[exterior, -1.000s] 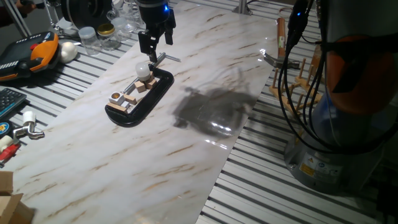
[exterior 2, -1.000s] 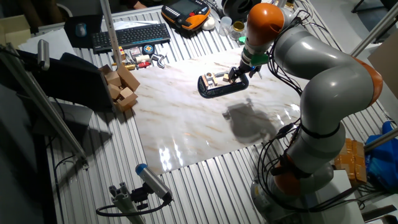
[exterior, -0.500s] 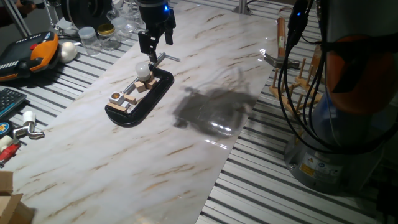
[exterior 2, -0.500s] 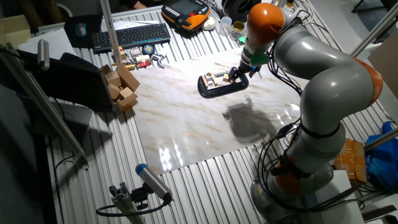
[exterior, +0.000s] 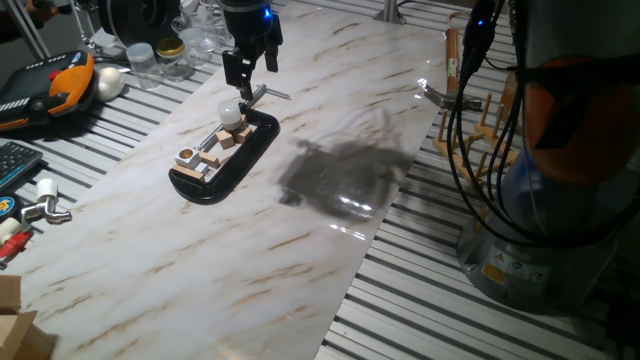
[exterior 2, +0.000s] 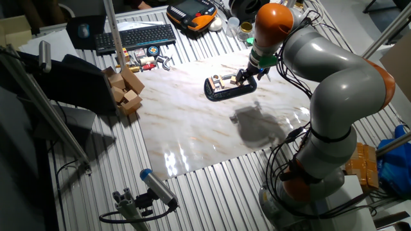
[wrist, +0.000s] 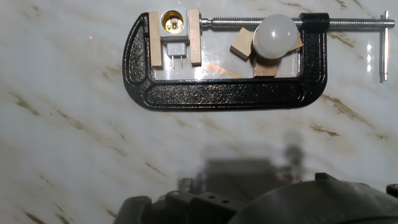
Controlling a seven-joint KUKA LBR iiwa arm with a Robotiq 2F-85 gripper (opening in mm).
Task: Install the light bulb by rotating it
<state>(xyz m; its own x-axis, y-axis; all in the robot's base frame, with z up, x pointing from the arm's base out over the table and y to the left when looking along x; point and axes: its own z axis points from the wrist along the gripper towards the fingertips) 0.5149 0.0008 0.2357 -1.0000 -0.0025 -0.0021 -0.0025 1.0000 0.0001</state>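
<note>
Your small frosted white globe bulb [wrist: 275, 36] sits upright among small wooden blocks [wrist: 240, 46] inside the black C-clamp [wrist: 224, 94], apart from the brass socket [wrist: 173, 24] at the clamp's other end; its base is hidden from you. The black two-finger gripper [exterior: 249, 62] hangs well above the bulb's height, grasping nothing, fingers spread; in the hand view you cannot see its fingertips.
</note>
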